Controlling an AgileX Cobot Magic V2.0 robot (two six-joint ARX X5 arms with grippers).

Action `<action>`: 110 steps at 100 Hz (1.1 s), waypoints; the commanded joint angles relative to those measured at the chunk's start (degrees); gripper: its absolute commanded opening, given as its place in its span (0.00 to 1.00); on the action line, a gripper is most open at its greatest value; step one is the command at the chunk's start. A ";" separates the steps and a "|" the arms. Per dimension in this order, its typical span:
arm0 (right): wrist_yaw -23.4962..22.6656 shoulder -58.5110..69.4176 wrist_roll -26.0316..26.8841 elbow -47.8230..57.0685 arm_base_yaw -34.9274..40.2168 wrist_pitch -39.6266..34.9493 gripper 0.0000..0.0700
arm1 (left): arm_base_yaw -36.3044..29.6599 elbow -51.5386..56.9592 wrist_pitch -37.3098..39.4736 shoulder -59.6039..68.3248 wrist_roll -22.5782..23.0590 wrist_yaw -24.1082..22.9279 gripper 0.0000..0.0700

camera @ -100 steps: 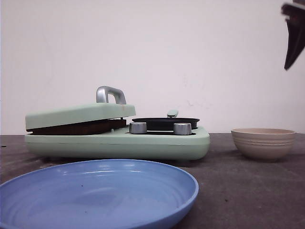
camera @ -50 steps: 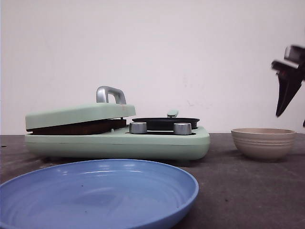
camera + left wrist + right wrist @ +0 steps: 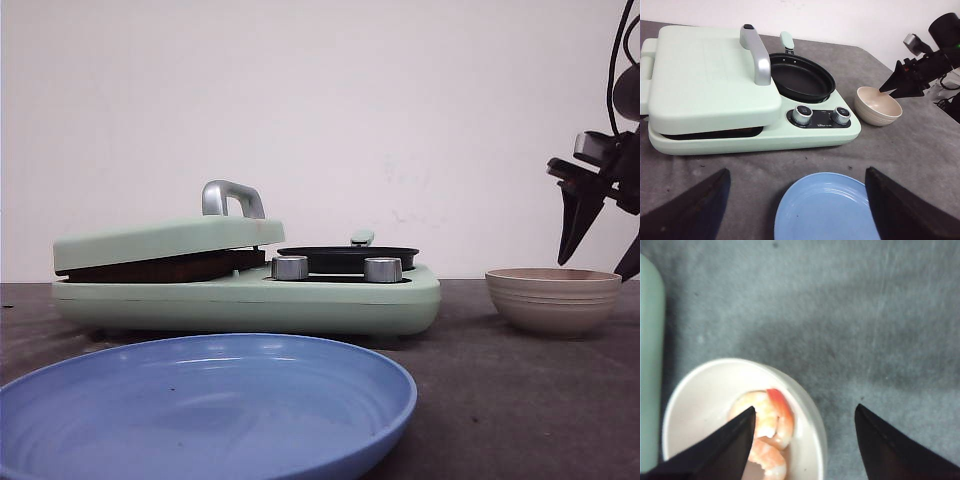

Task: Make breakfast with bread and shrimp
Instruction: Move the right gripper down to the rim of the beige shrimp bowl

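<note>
Stretching across the dark grey table point(image 3: 920, 150), the mint-green breakfast maker point(image 3: 740, 100) is the largest thing here: its hinged lid point(image 3: 710, 80), with a silver handle point(image 3: 756, 55), lies lowered over the griddle side, propped slightly up at the front so that a dark gap shows beneath it, probably because something sits inside, though no bread is visible in any view and I cannot tell whether it is under there. Beside the lid the small black frying pan point(image 3: 802, 77) sits bare in its well, above 2 silver knobs point(image 3: 802, 114), likely waiting for the shrimp. Nearer the robot lies a blue plate point(image 3: 825, 207), with nothing on it, presumably for serving. To the right of the appliance stands a beige ribbed bowl point(image 3: 553, 298) holding pink shrimp point(image 3: 765, 422), at least 2 as far as the right wrist view shows. The right gripper point(image 3: 603, 240) hangs just above that bowl with its jaws spread and nothing between them, seemingly lined up over the rim nearest the shrimp for a pick. The left gripper point(image 3: 797, 207) hovers back over the near table, jaws released wide and holding nothing, well apart from everything.
</note>
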 commanded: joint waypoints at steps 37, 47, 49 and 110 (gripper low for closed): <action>2.43 4.24 -3.43 1.27 0.85 -1.57 0.55 | -0.15 0.50 0.59 0.11 0.55 0.09 0.67; 3.13 4.24 -3.87 1.25 1.38 -1.36 0.52 | -0.15 0.50 0.59 0.11 0.55 0.07 0.67; 3.17 4.24 -3.87 1.27 1.46 -1.36 0.51 | -0.15 0.50 0.59 0.11 0.55 0.07 0.67; 8.59 4.26 -5.64 1.25 4.39 -2.03 0.48 | -0.15 0.50 0.59 0.11 0.55 0.09 0.67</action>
